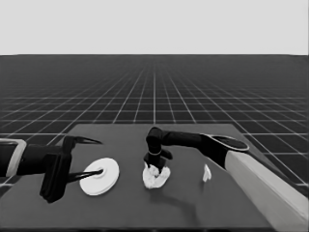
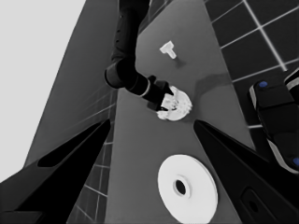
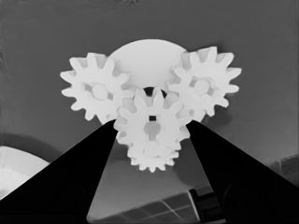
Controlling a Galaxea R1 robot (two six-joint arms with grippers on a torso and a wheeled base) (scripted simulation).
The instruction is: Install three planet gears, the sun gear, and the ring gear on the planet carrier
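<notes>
The dark table (image 1: 120, 212) is carrying all parts, ordered here from largest to smallest. The larger round part (image 1: 100, 176), the ring gear, is lying flat toward the table's left end, with the waiting left gripper (image 1: 91, 157) standing over it; its fingers are spread wide apart, one above the disc's far side and one reaching the centre hole in the head view, and in the left wrist view the disc (image 2: 188, 187) is sitting between the two wedges, not clamped. The smaller round part (image 3: 145, 58), the planet carrier, is lying near the table's centre, largely covered by gears. The right gripper (image 1: 155, 168) is pointing down directly over this cluster. Two planet gears (image 3: 96, 92) (image 3: 203, 86) are sitting on the carrier's sides, a third gear (image 3: 152, 122) is sitting at the middle between the right fingers, and a fourth gear (image 3: 152, 156) is showing partly beneath it. Whether those fingers are clamping the middle gear cannot be told. A thin white piece (image 1: 206, 173) is lying apart, to the right of the cluster.
</notes>
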